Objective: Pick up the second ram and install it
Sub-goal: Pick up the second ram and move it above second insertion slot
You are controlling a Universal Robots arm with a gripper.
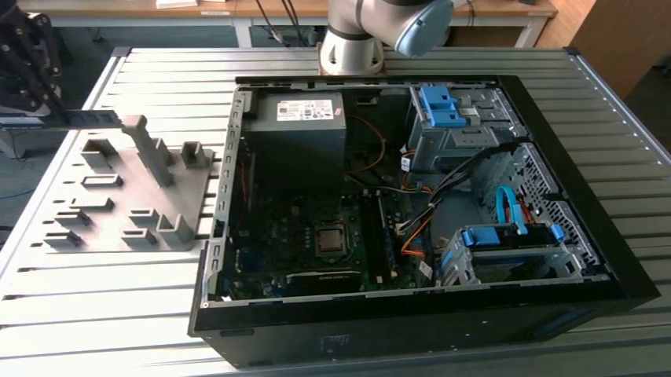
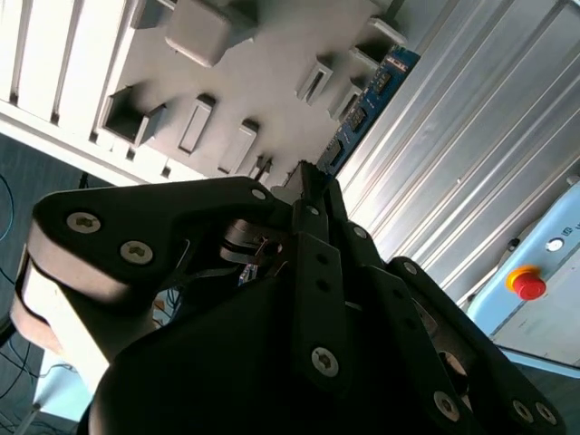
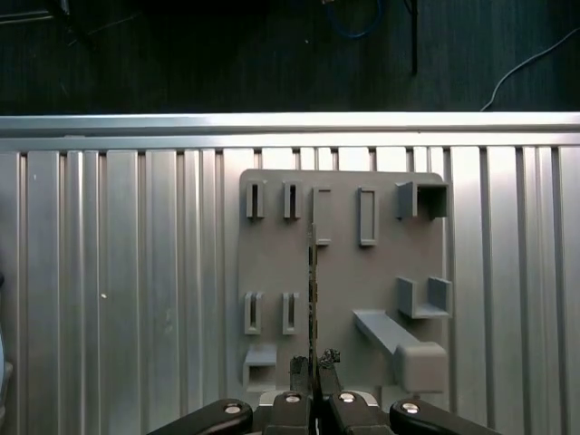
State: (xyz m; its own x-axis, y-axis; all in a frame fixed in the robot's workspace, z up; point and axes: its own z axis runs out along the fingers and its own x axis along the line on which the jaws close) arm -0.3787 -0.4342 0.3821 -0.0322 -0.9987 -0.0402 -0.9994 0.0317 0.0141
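Tool (image 3: 313, 364) is clenched on the ram (image 3: 313, 281), which it holds on edge over the grey fixture (image 3: 362, 281), well apart from the case (image 1: 419, 334). The pick-up step looks in hand. Installing calls for squaring it to a slot, I'd say.

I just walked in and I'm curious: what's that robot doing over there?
The robot's gripper is shut on the second ram, a thin blue-green stick, at the grey fixture plate on the metal table. The open computer case sits beside the plate, and this ram isn't in it yet.
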